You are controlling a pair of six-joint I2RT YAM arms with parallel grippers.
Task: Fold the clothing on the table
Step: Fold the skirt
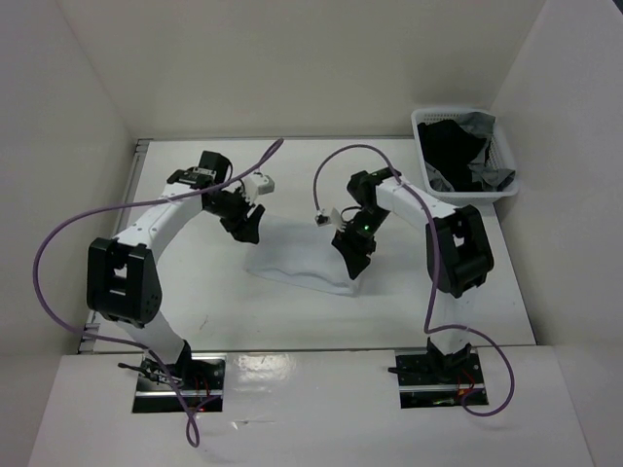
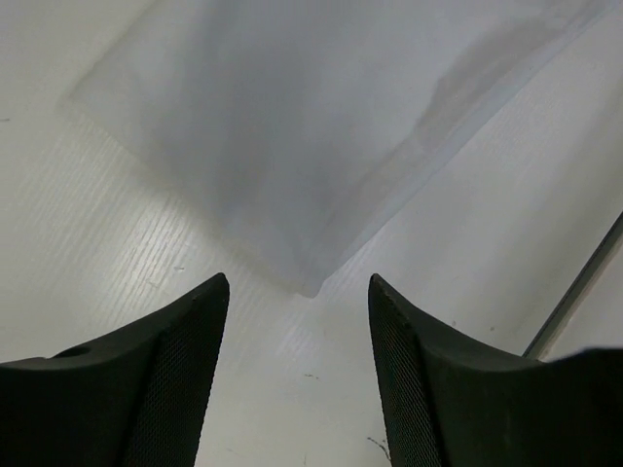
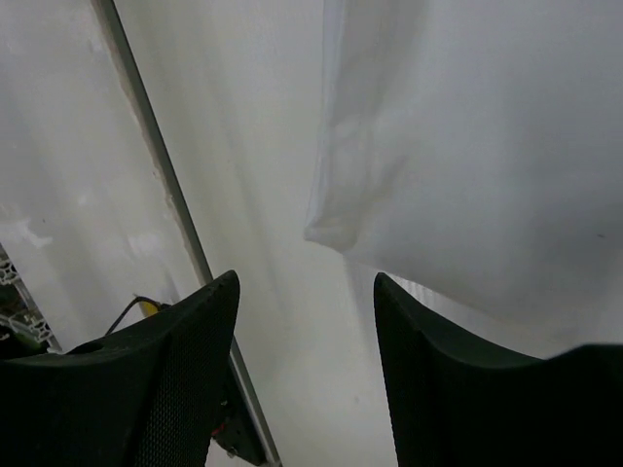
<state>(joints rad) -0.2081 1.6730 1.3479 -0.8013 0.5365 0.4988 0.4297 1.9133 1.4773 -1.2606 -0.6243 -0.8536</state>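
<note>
Left claw, right claw, both parted, by clothing lengthwise left-right.

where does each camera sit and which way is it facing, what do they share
Top external: above and behind the arms, looking down on the table, the clothing and the basket; both arms and bases show.
Left wrist: on the left arm, facing down at a clothing corner; the left gripper shows, jaws open.
Right wrist: on the right arm, facing down at a clothing edge and the rail; the right gripper shows, jaws open.
Shared: all three see the clothing.
</note>
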